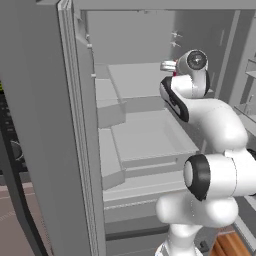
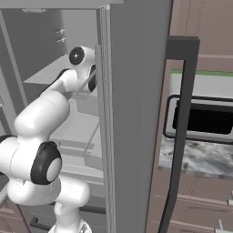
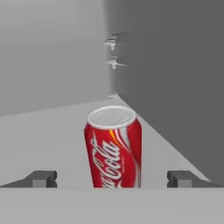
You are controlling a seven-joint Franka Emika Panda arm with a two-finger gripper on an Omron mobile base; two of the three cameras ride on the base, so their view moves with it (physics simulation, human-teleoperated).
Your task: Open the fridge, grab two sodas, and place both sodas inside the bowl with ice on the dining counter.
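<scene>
The fridge (image 1: 150, 135) stands open, its grey door (image 1: 40, 125) swung out at the left, and my arm reaches in over an upper shelf. In the hand view a red soda (image 3: 114, 148) with white script stands upright on that shelf, close to the right inner wall. My gripper (image 3: 111, 179) is open, and the can sits midway between the two fingertips (image 3: 41, 178) with a gap on each side. A sliver of the red soda (image 1: 174, 73) shows beside the wrist in the left base view. The bowl and the dining counter are out of view.
The other fridge door (image 2: 132, 113), with its dark bar handle (image 2: 179, 127), stands edge-on just right of the arm. Beyond it are a light grey microwave (image 2: 205, 119), a marbled counter top (image 2: 200, 159) and brown cabinets. Lower shelves and door bins (image 1: 110, 115) lie under the arm.
</scene>
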